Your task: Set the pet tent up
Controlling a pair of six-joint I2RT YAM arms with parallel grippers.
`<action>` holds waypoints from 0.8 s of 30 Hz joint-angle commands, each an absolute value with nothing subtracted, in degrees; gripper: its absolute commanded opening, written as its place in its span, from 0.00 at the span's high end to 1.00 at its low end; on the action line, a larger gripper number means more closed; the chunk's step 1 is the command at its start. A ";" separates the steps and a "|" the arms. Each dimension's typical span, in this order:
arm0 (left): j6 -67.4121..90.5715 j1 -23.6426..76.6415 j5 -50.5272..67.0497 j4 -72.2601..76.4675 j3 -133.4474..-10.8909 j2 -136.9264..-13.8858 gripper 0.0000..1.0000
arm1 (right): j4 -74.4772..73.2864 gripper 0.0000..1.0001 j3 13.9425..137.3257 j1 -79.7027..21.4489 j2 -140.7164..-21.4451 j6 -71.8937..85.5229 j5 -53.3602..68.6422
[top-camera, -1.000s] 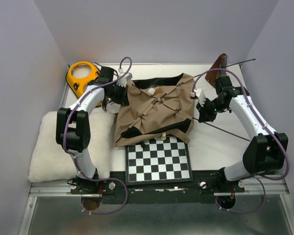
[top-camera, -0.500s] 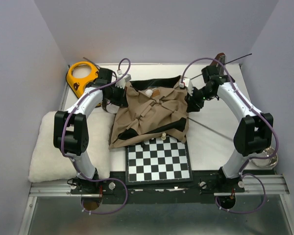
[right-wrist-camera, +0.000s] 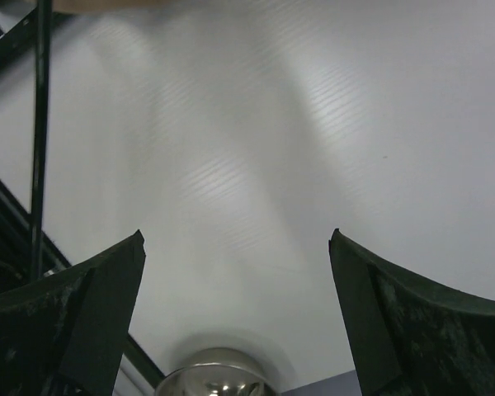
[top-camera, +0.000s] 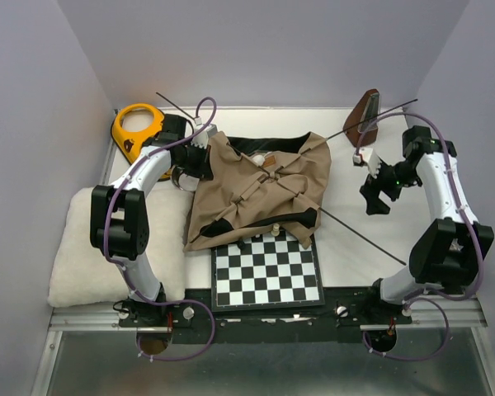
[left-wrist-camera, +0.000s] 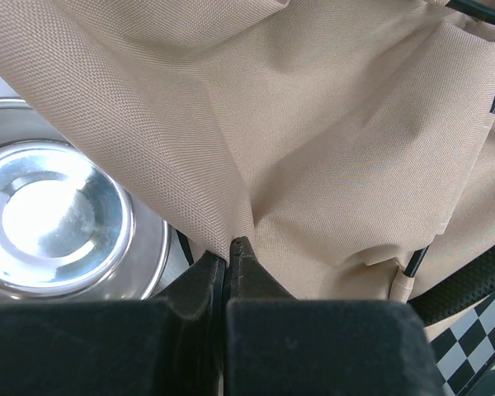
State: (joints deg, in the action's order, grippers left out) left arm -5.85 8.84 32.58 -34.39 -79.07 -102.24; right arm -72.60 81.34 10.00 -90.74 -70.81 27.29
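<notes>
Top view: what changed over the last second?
The right claw let go of the thin tent pole, opened wide and swung away to the right, clear of the fabric. The tent's right side, pushed inward half a second ago, spread back out. The left claw stayed shut on the tent's left edge. The chessboard and cushion did not move.

Bare table (top-camera: 346,181) right of the tent (top-camera: 260,194) is passable, but a thin pole (top-camera: 363,239) cuts across it; chessboard (top-camera: 266,268) blocks the near side, cushion (top-camera: 78,247) the left.
</notes>
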 commanded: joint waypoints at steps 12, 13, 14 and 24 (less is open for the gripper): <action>-6.15 8.70 33.05 -34.72 -79.63 -101.78 1.00 | -76.38 0.62 62.49 13.62 -86.66 -74.79 21.60; -5.98 8.70 33.05 -34.54 -79.28 -101.78 1.00 | -76.29 0.85 63.27 13.54 -87.18 -74.79 23.36; -5.80 8.70 33.22 -34.28 -79.02 -101.86 1.00 | -76.12 0.99 64.33 13.36 -87.80 -74.62 25.21; -5.53 8.79 33.05 -35.51 -79.10 -101.52 1.00 | -81.09 0.53 74.77 10.18 -93.69 -71.62 29.62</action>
State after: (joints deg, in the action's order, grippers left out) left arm -5.10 8.84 32.64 -33.93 -78.83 -102.24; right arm -75.81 69.43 8.73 -91.35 -71.72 28.14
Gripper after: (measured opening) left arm 0.026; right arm 0.242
